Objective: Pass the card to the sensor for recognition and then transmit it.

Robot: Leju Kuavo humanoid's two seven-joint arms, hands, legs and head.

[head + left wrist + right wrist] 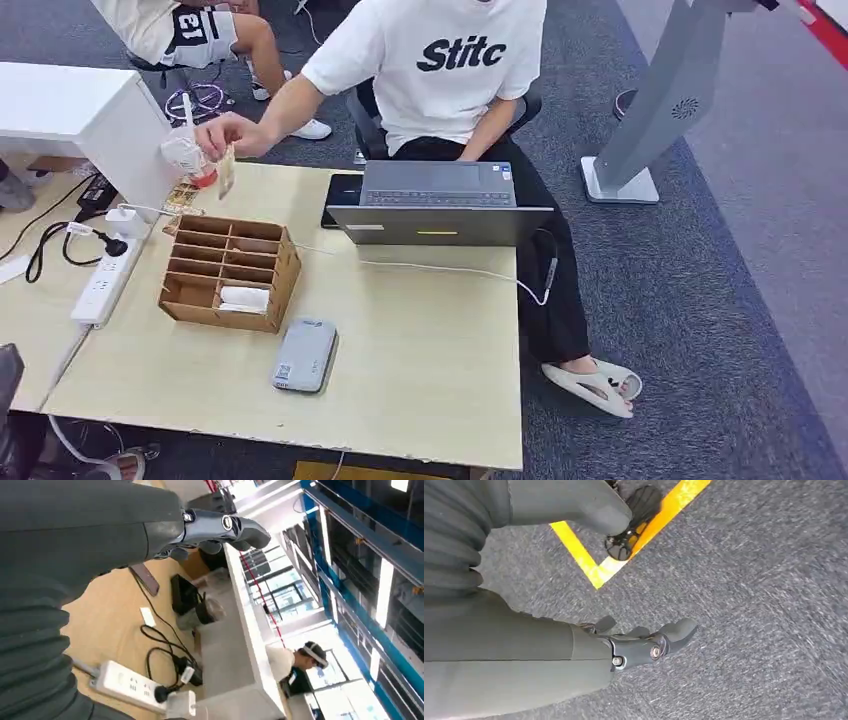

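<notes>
A person in a white T-shirt sits behind the table and holds a small card [226,172] in one hand [222,133], above the table's far left corner. A grey flat sensor [305,355] lies on the wooden table [430,380], just in front of a cardboard organizer [231,272]. A white card [244,297] lies in one of the organizer's front compartments. My left hand [215,530] is raised above the table holding nothing, its thumb stretched out. My right hand [644,642] hangs over the carpet, fingers apart and holding nothing.
A grey laptop [438,203] stands at the table's far edge with a white cable [450,270] trailing to the right. A white power strip [103,285] with plugs lies on the left table. A grey stand base [620,183] is at the back right. Yellow floor tape [594,567] runs below my right hand.
</notes>
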